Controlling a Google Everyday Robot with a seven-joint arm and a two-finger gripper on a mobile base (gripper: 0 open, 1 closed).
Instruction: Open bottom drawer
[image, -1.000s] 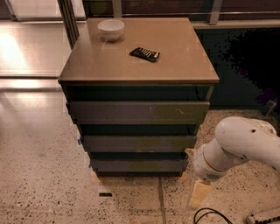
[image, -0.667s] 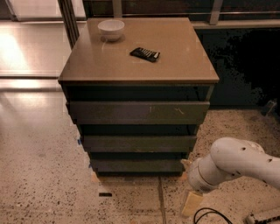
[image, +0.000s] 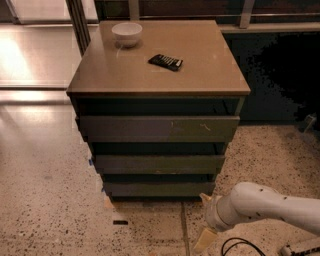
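Bottom drawer (image: 159, 189), narrowest and lowest front of the cabinet (image: 158, 75), appearing shut, up and left of the gripper (image: 205, 240), gripper low over the floor, not touching it, jaws fully open.

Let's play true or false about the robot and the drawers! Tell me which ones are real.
1. A white bowl sits on the cabinet top. True.
2. The gripper is low near the floor, right of the bottom drawer. True.
3. The gripper holds the bowl. False: it is far below it, by the floor.
4. The cabinet shows five drawer fronts. False: three.
5. The dark flat thing lies inside the bowl. False: it lies apart from it, on the top.
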